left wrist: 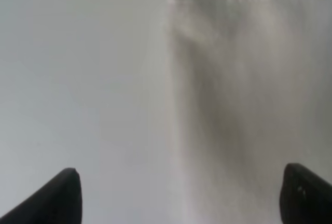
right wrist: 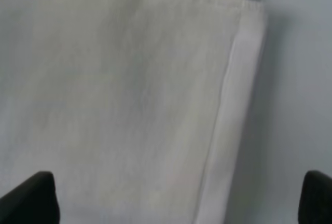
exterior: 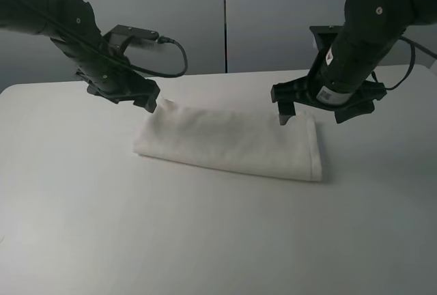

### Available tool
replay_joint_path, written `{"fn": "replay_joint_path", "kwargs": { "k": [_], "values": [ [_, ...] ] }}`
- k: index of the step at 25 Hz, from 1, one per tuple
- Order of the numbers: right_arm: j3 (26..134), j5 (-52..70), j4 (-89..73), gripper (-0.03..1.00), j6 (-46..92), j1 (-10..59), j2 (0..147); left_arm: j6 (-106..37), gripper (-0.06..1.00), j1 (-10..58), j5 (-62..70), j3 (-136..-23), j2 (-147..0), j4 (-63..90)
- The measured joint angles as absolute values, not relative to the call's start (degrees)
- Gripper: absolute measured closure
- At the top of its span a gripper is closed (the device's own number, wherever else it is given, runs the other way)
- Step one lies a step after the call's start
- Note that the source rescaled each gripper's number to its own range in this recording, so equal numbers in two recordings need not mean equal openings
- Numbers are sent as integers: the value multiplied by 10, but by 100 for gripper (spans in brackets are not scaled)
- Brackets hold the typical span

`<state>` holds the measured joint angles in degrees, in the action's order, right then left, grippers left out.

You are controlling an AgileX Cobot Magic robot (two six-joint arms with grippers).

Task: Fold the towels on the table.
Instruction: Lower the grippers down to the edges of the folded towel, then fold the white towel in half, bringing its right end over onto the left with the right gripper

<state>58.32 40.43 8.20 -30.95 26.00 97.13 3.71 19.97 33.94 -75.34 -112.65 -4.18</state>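
One off-white towel (exterior: pixel 232 143) lies folded into a long band mid-tabletop (exterior: pixel 205 240). Its long axis runs left to right across the exterior view, with the right end slightly nearer the camera. Two sets of jaws hang at its far corners: the left jaws and the right jaws both stand wide, neither closed on cloth.

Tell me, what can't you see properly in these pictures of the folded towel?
Off-white terry cloth towel, high view: lower layers hidden by its top fold; no label shows.
Left wrist view: towel blurred, one side cut off by the frame.
Both wrist views: only black jaw tips show; the frame cuts the rest.
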Motion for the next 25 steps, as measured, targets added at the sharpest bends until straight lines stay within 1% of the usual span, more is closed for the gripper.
{"fn": "replay_joint_path", "kwargs": {
  "k": [4, 8, 16, 25],
  "values": [
    [586, 428, 55, -3, -284, 245, 982, 23, -3, 187, 392, -812, -1172, -23],
    [586, 433, 49, -3, -278, 245, 986, 7, -3, 168, 413, -840, -1207, 0],
    [586, 429, 49, -3, -276, 245, 988, -16, -3, 160, 407, -852, -1262, 19],
    [587, 427, 49, -3, -276, 245, 995, -17, -3, 160, 399, -858, -1283, 18]
  ]
}}
